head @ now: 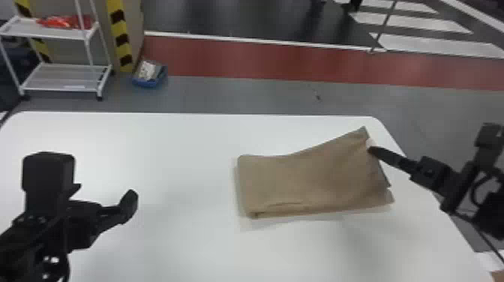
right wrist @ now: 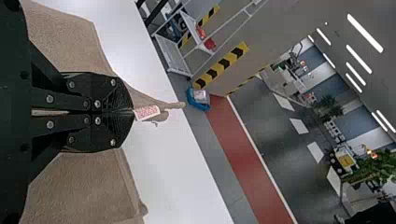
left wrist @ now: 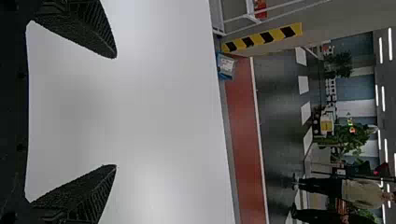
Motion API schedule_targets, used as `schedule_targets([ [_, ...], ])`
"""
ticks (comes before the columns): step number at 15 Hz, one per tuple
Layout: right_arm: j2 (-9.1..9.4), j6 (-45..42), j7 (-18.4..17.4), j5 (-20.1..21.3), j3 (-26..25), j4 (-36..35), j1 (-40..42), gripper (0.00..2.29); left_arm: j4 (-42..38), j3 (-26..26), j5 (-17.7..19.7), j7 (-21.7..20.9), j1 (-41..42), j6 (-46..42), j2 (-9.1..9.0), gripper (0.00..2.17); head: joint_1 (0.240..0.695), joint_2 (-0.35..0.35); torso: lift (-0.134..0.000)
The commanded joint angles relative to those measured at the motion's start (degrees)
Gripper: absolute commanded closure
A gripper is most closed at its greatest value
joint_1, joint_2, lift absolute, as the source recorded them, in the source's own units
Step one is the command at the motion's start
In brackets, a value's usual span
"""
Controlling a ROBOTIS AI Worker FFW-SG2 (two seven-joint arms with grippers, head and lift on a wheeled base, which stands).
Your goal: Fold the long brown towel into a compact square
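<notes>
1. The soft, matt brown cloth towel [head: 307, 180] lies on the right-hand part of the smooth white table [head: 150, 150], already doubled into layers. Its end toward the left arm is fairly square; the other end flares, with one corner pointing toward the table's far edge.
2. A small white tag with red marks [right wrist: 147, 112] sticks out beyond the right fingertips at the flared end.
3. Right gripper, black with flat fingers [right wrist: 133, 112]: tips together, clamped on the towel's edge beside the tag.
4. Left gripper, of the same black build [left wrist: 115, 111]: fingers wide apart with nothing between them, over the table and well apart from the cloth.
5. Handling, judged: light, limp, not fragile; the layers probably slide over one another. Best hold is the flared short edge, all layers pinched together; a shallow pinch may take only the top layer or the tag.
6. Step, judged: bring that end over toward the square end, then smooth it. Folding looks well advanced, but the shape is still oblong.
7. Containers: on the floor beyond the table, a blue open bin [head: 148, 83] holds something whitish, contents unclear. A white metal shelf cart [head: 60, 77] carries red items [head: 65, 21] on its upper shelf.
</notes>
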Motion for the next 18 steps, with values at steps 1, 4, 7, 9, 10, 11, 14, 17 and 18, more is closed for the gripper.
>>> schedule_targets([
  [1,-0.11,-4.2,0.3,1.5,1.5,4.1,1.1,1.12,0.4,-0.4,-0.3,0.1,0.0,0.1,-0.12,0.04,0.695,-0.203,-0.125],
  [4,0.41,-4.7,-0.2,2.4,2.6,4.4,0.7,1.12,0.1,-0.5,-0.3,0.2,-0.1,0.1,-0.03,0.04,0.695,-0.208,-0.125],
  [7,0.06,-1.4,-0.6,1.2,0.5,3.7,-0.8,1.12,0.2,-0.5,-0.7,0.2,-0.1,0.1,-0.03,0.04,0.695,-0.206,-0.125],
  [9,-1.78,-1.2,-0.6,0.3,-1.5,4.0,-1.2,1.12,0.3,-0.5,-0.7,0.2,-0.2,0.1,0.06,0.04,0.695,-0.209,-0.125],
  [10,-2.49,-1.2,-0.5,-0.1,-2.2,4.9,-1.3,1.12,0.4,-0.5,-0.7,0.2,-0.2,0.1,0.06,0.04,0.695,-0.214,-0.125],
  [11,-2.66,-1.7,-0.4,-0.4,-2.5,5.9,-1.3,1.12,0.8,-0.6,-0.7,0.2,-0.2,0.1,0.06,0.04,0.695,-0.232,-0.125],
  [14,-2.05,-5.7,-0.5,1.8,-1.2,8.1,-0.8,1.12,1.2,-1.8,-1.5,0.2,-0.3,0.1,-0.12,0.04,0.695,-0.252,-0.125],
  [17,-2.49,-5.2,-0.6,1.7,-0.1,11.8,-2.1,1.21,1.4,-1.3,-1.5,0.2,0.0,0.1,0.32,0.04,0.695,-0.265,-0.125],
  [18,-1.7,-3.6,-0.8,1.0,-0.4,8.9,-1.6,1.21,1.7,-1.2,-1.6,0.2,-0.3,0.1,0.23,0.04,0.695,-0.267,-0.125],
])
